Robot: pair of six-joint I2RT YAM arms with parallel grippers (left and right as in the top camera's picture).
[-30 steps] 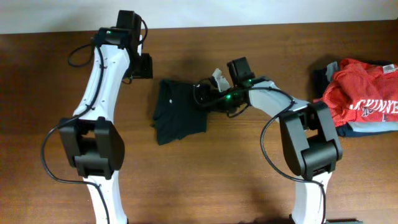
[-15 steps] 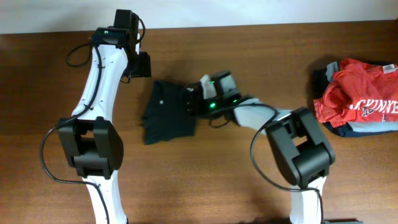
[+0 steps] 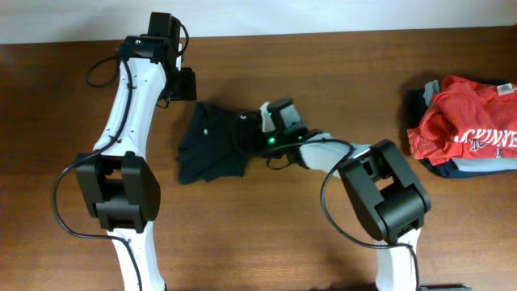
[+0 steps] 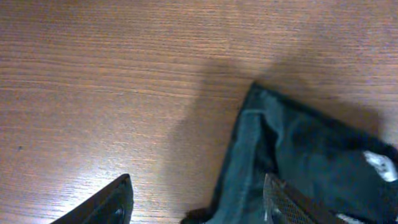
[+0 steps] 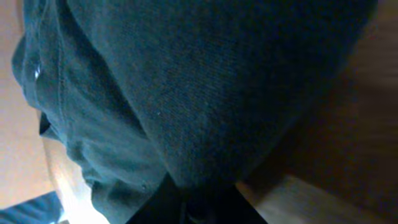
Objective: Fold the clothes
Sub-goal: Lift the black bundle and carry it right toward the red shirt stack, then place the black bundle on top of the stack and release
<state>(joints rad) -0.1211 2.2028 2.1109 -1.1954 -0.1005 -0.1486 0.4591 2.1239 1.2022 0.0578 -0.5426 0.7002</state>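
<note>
**Shirt bunched, one arm gripping, fold not yet formed**

Item under task: the black shirt (image 3: 212, 149) lies on the table (image 3: 339, 65) in a crumpled heap. Its outline is uneven and its layers are rucked. No clean folded edge shows.

Right gripper (image 3: 254, 133): at the shirt's right edge. In the right wrist view, cloth fills almost the whole frame and narrows to a pinch where the dark fingers meet at the bottom. Judged clenched on a fold of the shirt. That hold explains the gathers running toward this edge, since the cloth is being held from one side only.

Left gripper (image 4: 198, 190): just off the shirt's upper left corner, over bare wood. Its jaws stand apart with nothing between them, so it is released. The hemmed corner lies just beside its right finger, so it is well placed to take that corner. A small white label (image 4: 378, 163) shows further into the cloth.

Other goods: a pile (image 3: 468, 129) topped by a red garment sits well apart to the shirt's right and is not involved.

Assessment: early stage. The shirt needs spreading flat before any fold. Risk: a one-sided pull bunches it further.
</note>
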